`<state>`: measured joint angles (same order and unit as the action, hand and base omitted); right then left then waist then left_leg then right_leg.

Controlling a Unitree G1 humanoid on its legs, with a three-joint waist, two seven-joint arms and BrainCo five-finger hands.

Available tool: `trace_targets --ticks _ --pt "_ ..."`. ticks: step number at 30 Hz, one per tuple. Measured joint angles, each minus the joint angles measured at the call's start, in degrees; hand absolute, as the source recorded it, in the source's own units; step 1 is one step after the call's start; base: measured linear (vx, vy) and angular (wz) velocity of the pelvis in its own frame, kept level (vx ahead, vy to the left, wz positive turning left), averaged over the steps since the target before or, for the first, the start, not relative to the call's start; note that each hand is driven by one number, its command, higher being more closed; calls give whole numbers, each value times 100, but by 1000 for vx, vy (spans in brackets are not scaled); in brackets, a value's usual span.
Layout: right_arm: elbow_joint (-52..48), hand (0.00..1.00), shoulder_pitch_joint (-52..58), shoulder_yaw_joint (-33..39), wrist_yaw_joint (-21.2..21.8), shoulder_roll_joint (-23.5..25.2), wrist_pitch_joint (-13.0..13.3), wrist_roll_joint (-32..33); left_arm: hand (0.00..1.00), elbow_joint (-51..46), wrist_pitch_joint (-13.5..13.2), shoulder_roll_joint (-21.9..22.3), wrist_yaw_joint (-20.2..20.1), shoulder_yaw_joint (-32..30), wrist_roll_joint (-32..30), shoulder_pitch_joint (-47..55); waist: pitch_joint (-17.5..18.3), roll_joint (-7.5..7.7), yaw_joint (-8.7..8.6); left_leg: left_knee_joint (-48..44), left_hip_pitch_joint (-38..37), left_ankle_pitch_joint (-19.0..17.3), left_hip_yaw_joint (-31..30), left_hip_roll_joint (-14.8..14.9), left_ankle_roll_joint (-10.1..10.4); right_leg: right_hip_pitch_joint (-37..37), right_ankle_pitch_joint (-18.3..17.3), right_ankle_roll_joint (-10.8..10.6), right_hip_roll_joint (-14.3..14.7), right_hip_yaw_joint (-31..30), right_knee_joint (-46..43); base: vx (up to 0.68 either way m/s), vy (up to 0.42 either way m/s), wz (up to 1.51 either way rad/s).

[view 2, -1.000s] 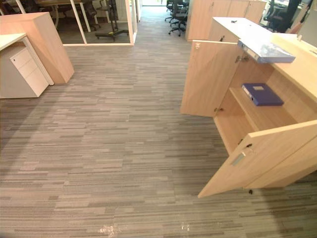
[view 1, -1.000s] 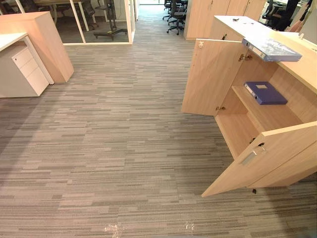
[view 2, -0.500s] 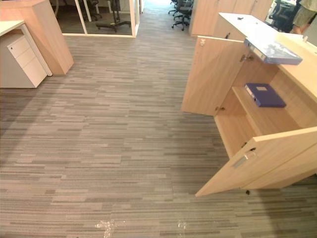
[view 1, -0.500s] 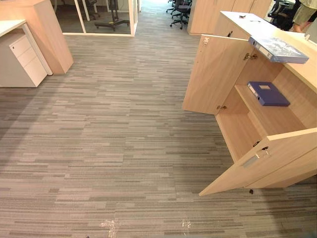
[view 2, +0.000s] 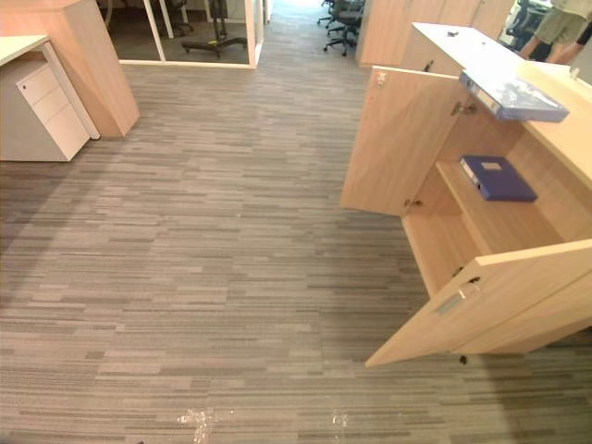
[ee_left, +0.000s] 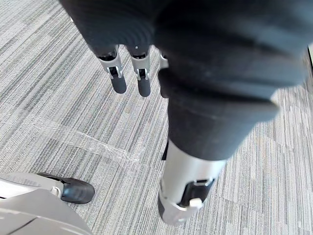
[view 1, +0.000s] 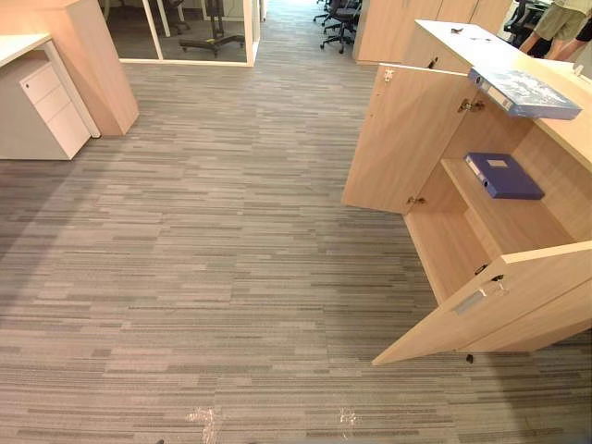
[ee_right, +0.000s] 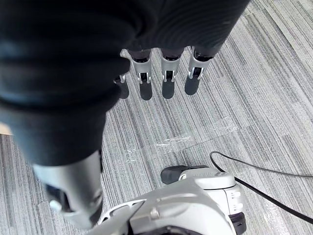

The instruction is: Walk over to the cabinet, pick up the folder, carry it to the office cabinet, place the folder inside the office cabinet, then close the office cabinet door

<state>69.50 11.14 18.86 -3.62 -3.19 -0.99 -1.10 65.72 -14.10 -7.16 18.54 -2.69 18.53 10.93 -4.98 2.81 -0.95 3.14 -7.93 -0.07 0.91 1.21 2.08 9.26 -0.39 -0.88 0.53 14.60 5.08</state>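
Observation:
A pale blue folder (view 1: 524,92) lies flat on the top of a light wooden cabinet (view 1: 575,125) at the right, its end jutting over the front edge. Both cabinet doors stand open: the far door (view 1: 402,139) and the near door (view 1: 504,301). Inside, a dark blue folder (view 1: 504,176) lies on the shelf. My left hand (ee_left: 118,81) hangs over the carpet with straight fingers and holds nothing. My right hand (ee_right: 167,84) hangs the same way, fingers straight and empty.
A white drawer unit (view 1: 46,116) and a wooden partition (view 1: 97,65) stand at the far left. Office chairs (view 1: 338,23) sit at the back by a glass wall (view 1: 185,37). A person (view 1: 555,23) stands behind the cabinet. Tape marks (view 1: 208,421) lie on the carpet.
The camera has shifted a little, so the whole scene sits slightly differently. The person at the top right now shows more. The folders and doors have not moved.

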Motion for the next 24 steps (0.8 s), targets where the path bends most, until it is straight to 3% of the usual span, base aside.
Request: trace_targets --ticks 4,6,7,8,10,12,14,16,18,19,20,21,24 --pt "3 0 -14 0 1 23 7 0 0 -5 -16 -27 5 -10 19 -8 -17 53 -4 -229 167 -100 -72 -38 -17 -17 -104 3 -40 109 -10 2 0 15" --pt "3 0 -28 3 2 39 10 3 0 -39 -22 -22 12 -64 52 -67 -85 43 6 -1089 581 -515 -80 -20 6 -54 -184 67 -49 136 -105 -3 29 7" --pt "7 0 -24 3 5 56 17 8 0 -113 -23 -19 12 -118 163 -57 -151 43 0 -1998 904 -848 72 80 211 -40 -354 179 -33 127 -283 -17 39 1" --pt "13 0 -25 5 5 78 19 6 0 -134 -25 -20 12 -185 154 -52 -188 46 10 -2429 1087 -907 151 104 301 -32 -392 203 -43 111 -335 -11 47 -5" --pt "-22 0 -29 3 5 88 44 -3 0 -459 -32 75 10 -433 48 -16 -330 78 57 -4308 1924 -894 403 322 382 23 -565 258 -56 4 -603 6 38 -17" --pt "-34 0 -34 2 3 80 51 -4 0 -578 -47 108 2 -564 -64 27 -355 69 60 -5042 2364 -1208 611 637 201 103 -704 220 -88 -66 -754 86 37 -19" --pt "-22 0 -25 13 -5 80 53 -5 0 -645 -61 112 -31 -562 -47 54 -361 81 61 -4439 2599 -1272 588 793 214 196 -726 106 -224 -156 -746 170 115 -21" --pt "-37 0 -35 23 -38 77 56 -2 0 -675 -63 113 -83 -567 32 68 -364 85 65 -3458 2598 -1199 467 743 241 231 -807 -5 -419 -245 -742 196 189 -25" --pt "-170 0 43 40 -46 37 82 0 0 -705 -64 154 -275 -550 179 103 -328 40 69 -1793 2466 -631 152 615 323 289 -949 -358 -758 -361 -743 339 351 -31" --pt "-188 0 81 41 -48 21 86 0 0 -715 -65 163 -313 -550 220 117 -312 -3 69 -1700 2412 -197 253 609 409 322 -965 -492 -849 -397 -756 388 399 -39" --pt "-234 0 86 103 -60 44 88 -5 0 -773 -66 143 -388 -550 257 132 -305 -2 83 -1641 2352 372 473 522 213 374 -949 -595 -1008 -390 -749 407 384 -46" --pt "-293 0 86 225 -71 164 90 -5 0 -804 -66 59 -450 -550 252 151 -222 138 87 -1665 2328 266 679 372 81 350 -810 -585 -1220 -368 -761 485 415 -47" --pt "-457 0 161 441 -33 230 81 -22 0 -838 -69 39 -463 -501 254 187 -89 151 109 -1674 1994 -68 1101 74 -186 209 -368 -827 -1686 -413 -1094 414 336 -48"
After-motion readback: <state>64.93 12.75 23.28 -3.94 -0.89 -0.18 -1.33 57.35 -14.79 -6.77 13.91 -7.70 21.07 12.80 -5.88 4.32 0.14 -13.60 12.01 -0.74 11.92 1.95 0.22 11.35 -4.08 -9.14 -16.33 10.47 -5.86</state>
